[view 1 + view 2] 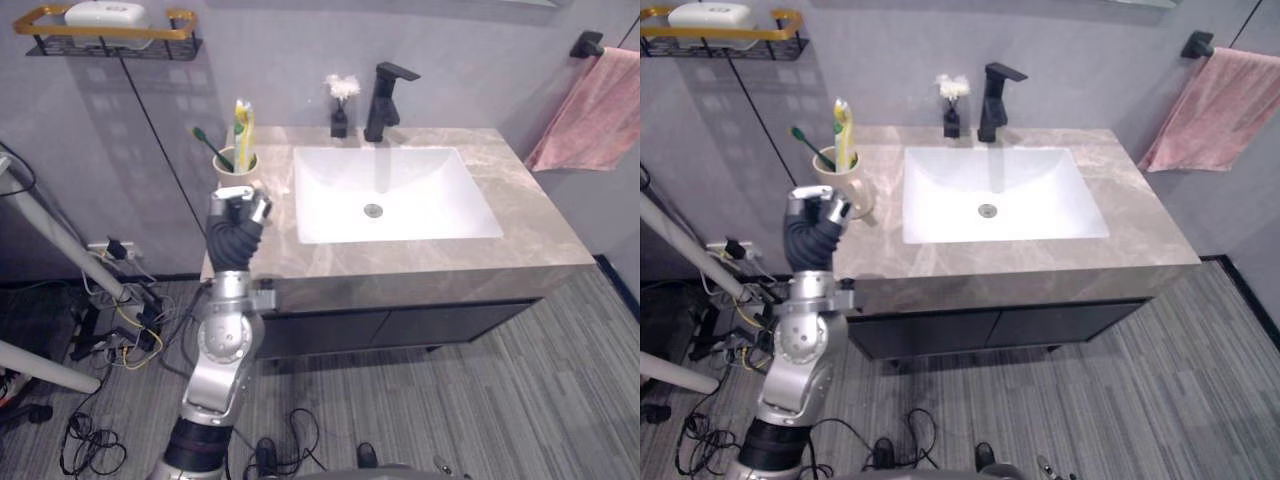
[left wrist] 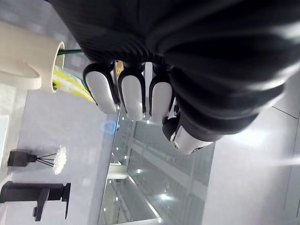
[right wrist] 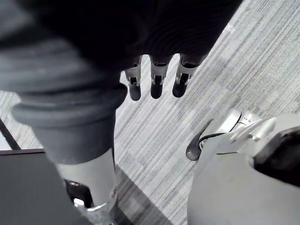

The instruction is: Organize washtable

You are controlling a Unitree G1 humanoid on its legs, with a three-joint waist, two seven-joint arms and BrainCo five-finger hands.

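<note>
"Trouble, if any comes, starts at that left robot hand [image 1: 238, 212]. It's raised at the left edge of the tabletop [image 1: 540, 235], just beside the cream cup [image 1: 840, 175]. A careless swing could tip the cup over, or knock it off the edge."

"Would much spill?"

"I'd guess so. A green toothbrush [image 1: 208, 143] and a yellow tube [image 1: 243, 125] stand tall in it, so it looks top-heavy."

"Is the robot hand gripping anything?"

"No. Its fingers [image 2: 132, 96] are curled in with the thumb tucked near them, and nothing is between them. In its wrist view the cup sits apart from the fingertips, not touching as far as I can see."

"And the other one?"

"The right robot hand [image 3: 157, 79] hangs with its fingers relaxed, pointing at the floor. It's empty."

"What else is about?"

"Right of the cup is the white sink [image 1: 330, 200]. Behind that, upper middle, are a black faucet [image 1: 385, 100] and a small dark diffuser bottle [image 1: 340, 122]. A pink towel [image 1: 600, 110] hangs at the upper right, and a soap dish [image 1: 105, 14] sits on the wall shelf [image 1: 180, 18] at the upper left."
</note>
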